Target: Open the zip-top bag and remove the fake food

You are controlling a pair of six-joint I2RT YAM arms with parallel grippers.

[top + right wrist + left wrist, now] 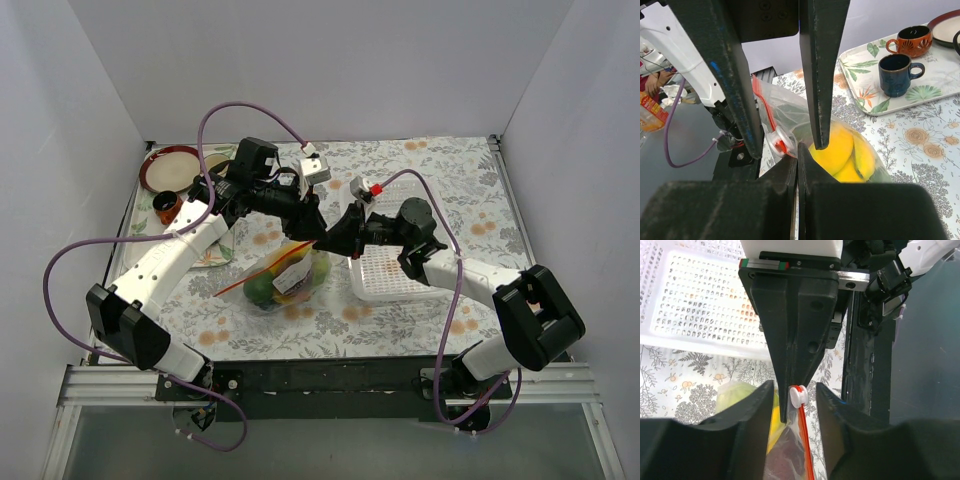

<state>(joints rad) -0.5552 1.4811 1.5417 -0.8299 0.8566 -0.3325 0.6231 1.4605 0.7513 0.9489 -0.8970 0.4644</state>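
The zip-top bag [285, 278] lies at mid-table, its orange-red zip strip [262, 270] slanting up to the right. The fake food shows through it: a yellow piece [837, 147], a pale green cabbage-like one [737, 392] and dark purple grapes [787, 455]. My right gripper [798, 150] is shut on the bag's corner beside the white slider [799, 395] and holds it raised. My left gripper [795, 388] is open, one finger on each side of the slider, touching nothing. The two grippers meet at the bag's upper right end in the top view [328, 236].
A white perforated basket [395, 275] stands right of the bag, under the right arm. A leaf-print tray [920, 95] at the back left holds a dark blue cup [896, 75] and an orange cup [910, 41]. A red-rimmed plate [168, 168] lies in the far left corner.
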